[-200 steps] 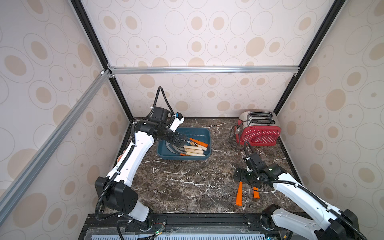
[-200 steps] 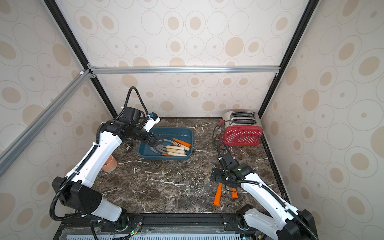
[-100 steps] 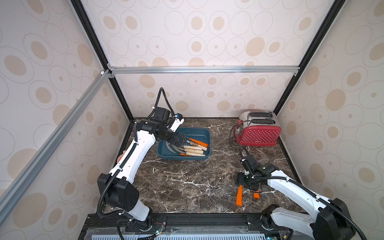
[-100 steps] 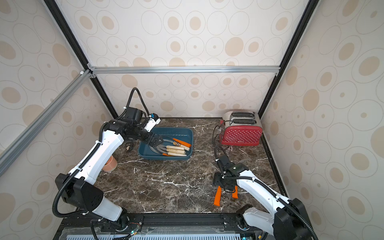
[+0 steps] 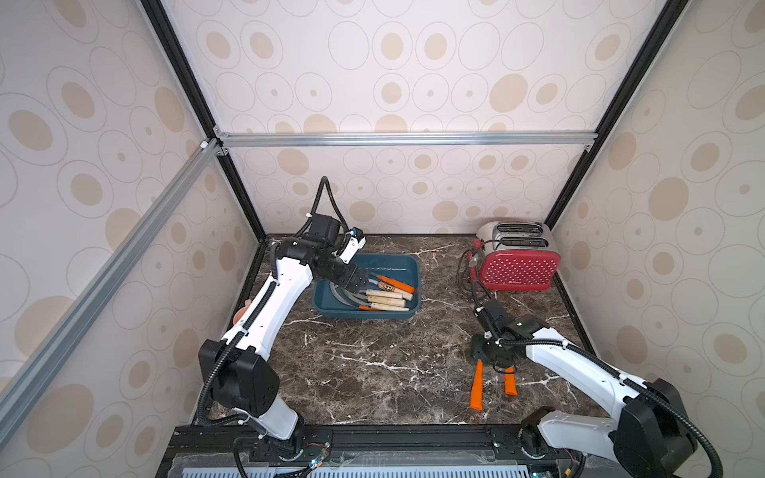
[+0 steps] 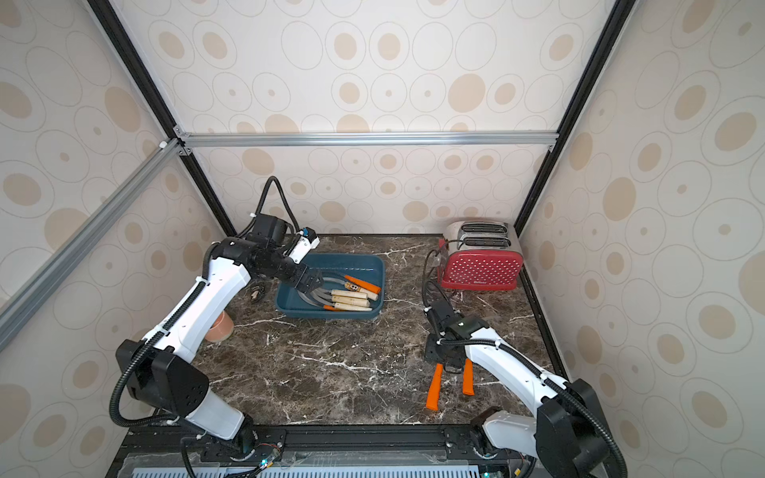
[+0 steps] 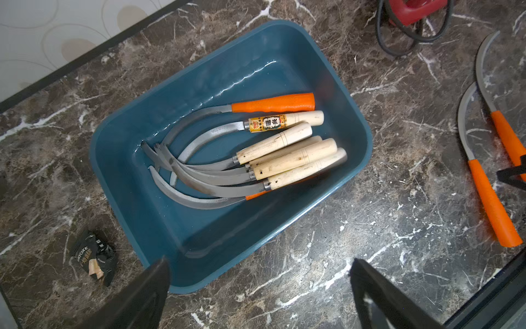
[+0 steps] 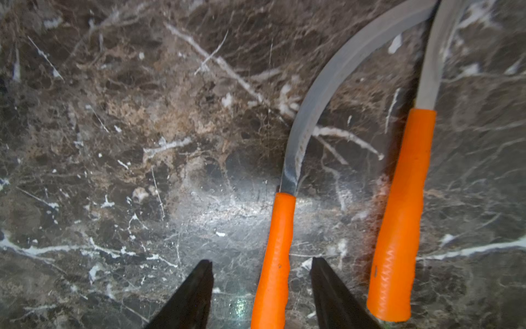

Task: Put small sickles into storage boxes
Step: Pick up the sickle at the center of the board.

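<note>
Several small sickles [image 7: 284, 159], most with pale wood handles and some with orange ones, lie in the dark teal storage box [image 7: 227, 85], seen in both top views [image 5: 364, 312] [image 6: 331, 314]. My left gripper [image 7: 260, 273] hovers open over the box's left end, holding nothing. Two orange-handled sickles [image 5: 478, 387] [image 5: 510, 380] lie side by side on the marble at front right. My right gripper [image 8: 262, 270] is low over them and open. Its fingers [image 8: 205, 279] straddle the handle of one sickle [image 8: 277, 242] with gaps on both sides. The other sickle [image 8: 404, 213] lies just outside the jaws.
A red dotted toaster [image 5: 517, 265] with its black cable [image 5: 467, 269] stands at back right. A terracotta cup [image 6: 219, 327] sits by the left arm. A small black wrapper [image 7: 94, 256] lies beside the box. Walls enclose three sides.
My right gripper has dropped onto the left of the two orange sickles, and its jaws have narrowed round the handle. The left arm has hardly moved.
</note>
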You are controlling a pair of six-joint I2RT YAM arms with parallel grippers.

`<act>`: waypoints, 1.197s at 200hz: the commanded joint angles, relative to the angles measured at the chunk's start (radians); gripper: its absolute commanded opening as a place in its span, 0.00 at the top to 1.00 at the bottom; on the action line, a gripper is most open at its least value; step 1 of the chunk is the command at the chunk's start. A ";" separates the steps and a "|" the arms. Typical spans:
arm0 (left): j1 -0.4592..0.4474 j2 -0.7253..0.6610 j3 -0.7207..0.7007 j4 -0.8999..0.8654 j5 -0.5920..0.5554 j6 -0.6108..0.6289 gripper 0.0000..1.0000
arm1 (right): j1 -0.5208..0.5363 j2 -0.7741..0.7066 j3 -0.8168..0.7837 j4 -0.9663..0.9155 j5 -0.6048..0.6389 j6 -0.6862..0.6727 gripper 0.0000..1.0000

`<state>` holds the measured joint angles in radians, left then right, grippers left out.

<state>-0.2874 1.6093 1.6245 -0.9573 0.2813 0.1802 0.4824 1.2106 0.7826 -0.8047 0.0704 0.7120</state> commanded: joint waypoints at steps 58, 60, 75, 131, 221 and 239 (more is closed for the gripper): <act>-0.002 0.061 0.111 -0.027 0.042 0.001 0.01 | -0.121 -0.078 -0.057 -0.127 0.058 0.059 0.26; -0.002 0.062 0.113 -0.028 0.042 0.001 0.01 | -0.123 -0.081 -0.062 -0.125 0.055 0.061 0.25; -0.002 0.065 0.118 -0.025 0.051 -0.001 0.01 | -0.137 -0.095 -0.088 -0.104 0.040 0.072 0.24; -0.002 0.024 0.052 0.011 0.072 0.000 0.01 | -0.172 -0.066 -0.102 -0.111 0.064 0.061 0.21; -0.002 0.020 0.067 0.017 0.093 -0.022 0.01 | -0.238 -0.003 -0.149 -0.069 -0.025 0.020 0.16; -0.002 0.021 0.070 0.019 0.095 -0.021 0.01 | -0.238 0.011 -0.154 -0.065 -0.038 0.024 0.18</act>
<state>-0.2874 1.6455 1.6547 -0.9329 0.3584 0.1680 0.2466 1.2049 0.6407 -0.8715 0.0704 0.7322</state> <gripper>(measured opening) 0.992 0.834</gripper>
